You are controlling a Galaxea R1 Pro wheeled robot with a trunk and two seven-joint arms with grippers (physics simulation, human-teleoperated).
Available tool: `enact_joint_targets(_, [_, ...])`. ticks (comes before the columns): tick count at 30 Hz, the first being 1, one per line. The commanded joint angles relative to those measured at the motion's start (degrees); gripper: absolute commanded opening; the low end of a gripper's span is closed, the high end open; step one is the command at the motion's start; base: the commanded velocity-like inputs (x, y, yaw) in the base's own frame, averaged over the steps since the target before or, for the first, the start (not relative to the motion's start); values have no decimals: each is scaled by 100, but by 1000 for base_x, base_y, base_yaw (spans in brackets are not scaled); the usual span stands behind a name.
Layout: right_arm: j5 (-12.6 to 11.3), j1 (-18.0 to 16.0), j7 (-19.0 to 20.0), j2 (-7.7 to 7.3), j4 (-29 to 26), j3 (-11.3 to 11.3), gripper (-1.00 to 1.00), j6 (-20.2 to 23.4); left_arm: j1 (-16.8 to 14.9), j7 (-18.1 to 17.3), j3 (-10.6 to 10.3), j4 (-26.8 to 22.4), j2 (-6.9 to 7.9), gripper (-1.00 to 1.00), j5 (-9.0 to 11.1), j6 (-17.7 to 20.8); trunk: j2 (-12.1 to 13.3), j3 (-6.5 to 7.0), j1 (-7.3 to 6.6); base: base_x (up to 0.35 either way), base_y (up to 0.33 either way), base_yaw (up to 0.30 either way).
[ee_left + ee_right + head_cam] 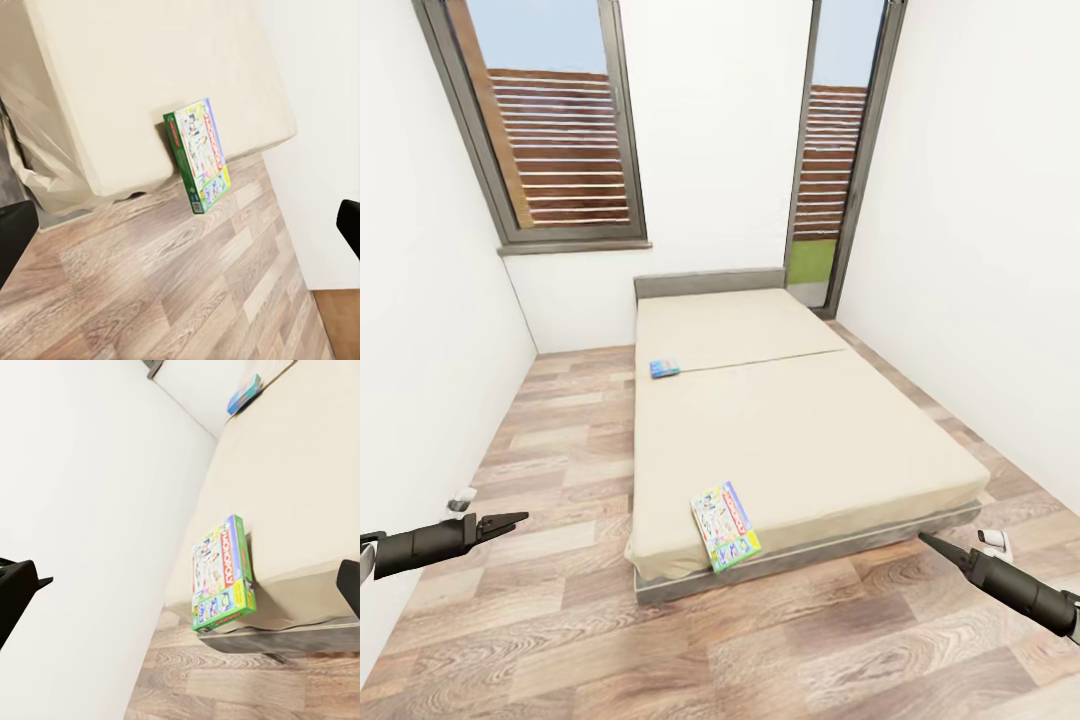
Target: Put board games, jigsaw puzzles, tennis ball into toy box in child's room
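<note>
- Left tool [510, 521] is hovering over the wood floor [560, 620] off the bed's [800, 440] near-left corner, fingers wide open, gripping nothing.
- Right tool [932, 545] is hanging off the bed's near-right corner, empty; can't tell how open it is.
- Colourful board game [726, 526] is lying at the bed's near edge, overhanging a bit.
- Light blue game [665, 368] is sitting further up, at the bed's left edge.

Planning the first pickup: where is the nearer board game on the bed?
In the head view, the nearer board game lies at the bed's near-left corner, overhanging the foot edge.
</note>
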Motion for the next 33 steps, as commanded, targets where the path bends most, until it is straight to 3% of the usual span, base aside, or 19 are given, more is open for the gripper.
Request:
enact_joint_targets(1, [-46,-4,17,-2,1,50,100,29,-3,-16,6,0,0,100,6,60,-3,5,0,0,-14,30])
enact_joint_targets(13, [-46,-4,17,9,1,49,100,20,-3,-7,6,0,0,100,6,60,-3,118,0,0,-99,56])
enact_joint_targets(33, [-35,-4,11,145,-7,66,100,-106,-3,2,-2,0,-69,100,2,52,-3,299,0,0,-252,119])
